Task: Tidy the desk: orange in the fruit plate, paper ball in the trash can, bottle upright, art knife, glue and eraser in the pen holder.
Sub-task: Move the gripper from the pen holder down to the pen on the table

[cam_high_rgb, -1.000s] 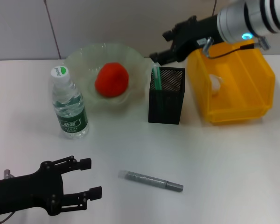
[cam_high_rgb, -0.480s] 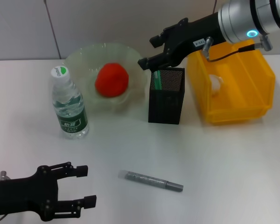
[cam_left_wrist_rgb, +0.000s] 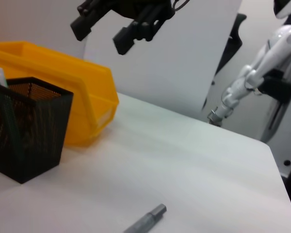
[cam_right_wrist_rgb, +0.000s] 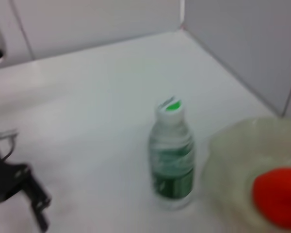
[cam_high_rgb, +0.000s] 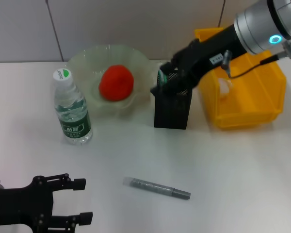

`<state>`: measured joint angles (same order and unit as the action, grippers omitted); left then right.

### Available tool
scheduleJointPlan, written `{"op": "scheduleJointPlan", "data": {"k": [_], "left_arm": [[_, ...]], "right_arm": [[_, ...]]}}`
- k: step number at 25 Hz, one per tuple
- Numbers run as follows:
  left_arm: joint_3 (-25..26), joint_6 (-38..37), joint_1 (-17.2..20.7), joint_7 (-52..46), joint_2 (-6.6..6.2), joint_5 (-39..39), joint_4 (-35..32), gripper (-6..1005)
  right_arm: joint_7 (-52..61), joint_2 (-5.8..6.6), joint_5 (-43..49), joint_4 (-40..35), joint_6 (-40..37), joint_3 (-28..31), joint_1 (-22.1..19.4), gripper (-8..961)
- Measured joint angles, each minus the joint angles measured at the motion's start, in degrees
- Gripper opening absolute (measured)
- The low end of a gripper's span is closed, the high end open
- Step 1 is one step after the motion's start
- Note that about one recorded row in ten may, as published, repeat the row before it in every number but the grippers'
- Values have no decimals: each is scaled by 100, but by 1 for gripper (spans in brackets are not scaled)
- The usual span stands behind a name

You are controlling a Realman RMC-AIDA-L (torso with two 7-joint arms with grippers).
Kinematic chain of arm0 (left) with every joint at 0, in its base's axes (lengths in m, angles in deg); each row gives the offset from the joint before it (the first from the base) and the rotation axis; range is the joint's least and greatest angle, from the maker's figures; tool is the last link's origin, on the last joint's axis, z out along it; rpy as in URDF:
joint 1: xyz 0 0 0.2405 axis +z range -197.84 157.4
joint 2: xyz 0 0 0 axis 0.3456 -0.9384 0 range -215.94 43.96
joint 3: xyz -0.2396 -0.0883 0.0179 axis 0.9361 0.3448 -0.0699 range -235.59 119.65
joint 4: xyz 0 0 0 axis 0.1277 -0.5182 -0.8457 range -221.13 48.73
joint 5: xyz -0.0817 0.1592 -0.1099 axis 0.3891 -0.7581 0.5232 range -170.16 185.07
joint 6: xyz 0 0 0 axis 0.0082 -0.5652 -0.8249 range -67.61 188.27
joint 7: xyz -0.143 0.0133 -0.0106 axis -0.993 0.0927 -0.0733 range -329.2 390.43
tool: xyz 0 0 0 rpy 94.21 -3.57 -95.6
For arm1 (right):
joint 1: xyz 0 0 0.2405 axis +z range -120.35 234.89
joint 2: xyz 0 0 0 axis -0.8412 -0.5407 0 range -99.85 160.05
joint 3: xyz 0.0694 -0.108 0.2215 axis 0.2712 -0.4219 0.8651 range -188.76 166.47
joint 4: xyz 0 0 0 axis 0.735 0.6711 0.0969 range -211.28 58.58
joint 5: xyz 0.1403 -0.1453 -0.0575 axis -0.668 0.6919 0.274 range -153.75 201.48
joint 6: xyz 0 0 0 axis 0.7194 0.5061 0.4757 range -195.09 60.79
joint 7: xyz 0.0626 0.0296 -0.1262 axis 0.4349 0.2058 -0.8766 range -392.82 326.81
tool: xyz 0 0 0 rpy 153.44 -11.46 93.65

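Hovering low over the desk's (cam_high_rgb: 242,165) near-left corner, the left gripper (cam_high_rgb: 82,201) has its black fingers spread apart with nothing between them. Behind it, toward the far-left part of the tabletop, the bottle (cam_high_rgb: 71,110) stands upright with its white cap on top; the right wrist view shows it upright too (cam_right_wrist_rgb: 171,155), just beside the fruit plate (cam_right_wrist_rgb: 233,155). That plate (cam_high_rgb: 87,60), pale green with a wavy rim, sits near the far edge, and the orange (cam_high_rgb: 116,83) rests inside it. Toward the near edge, around the middle, a grey pen-like tool (cam_high_rgb: 156,188) lies flat and alone on the surface; whether it is the art knife cannot be told. Farther back stands the pen holder (cam_high_rgb: 172,112), a black mesh cup with a green-and-white stick (cam_high_rgb: 161,81) leaning in its left side. The right gripper (cam_high_rgb: 169,82) is well above the holder's top rim; from the head view its state cannot be read, but the left wrist view shows its fingers (cam_left_wrist_rgb: 127,40) parted and empty, above the holder (cam_left_wrist_rgb: 26,128). At the far-right sits the yellow trash can (cam_high_rgb: 262,109), with the white paper ball (cam_high_rgb: 224,86) against its inner wall.
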<state>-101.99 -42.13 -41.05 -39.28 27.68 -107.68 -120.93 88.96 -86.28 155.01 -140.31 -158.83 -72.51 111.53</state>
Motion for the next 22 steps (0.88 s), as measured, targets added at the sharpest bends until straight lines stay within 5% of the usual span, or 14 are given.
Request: {"op": "scheduleJointPlan", "data": {"k": [6,22], "left_arm": [[-1,-45,-33,10,-12,-128,-102,830],[40,181,-38,80,-13,-332,-392,830]], "right_arm": [[41,14,141,35,-497,-27,97,707],[115,-216,789,547,-740,-598,497,708]]}}
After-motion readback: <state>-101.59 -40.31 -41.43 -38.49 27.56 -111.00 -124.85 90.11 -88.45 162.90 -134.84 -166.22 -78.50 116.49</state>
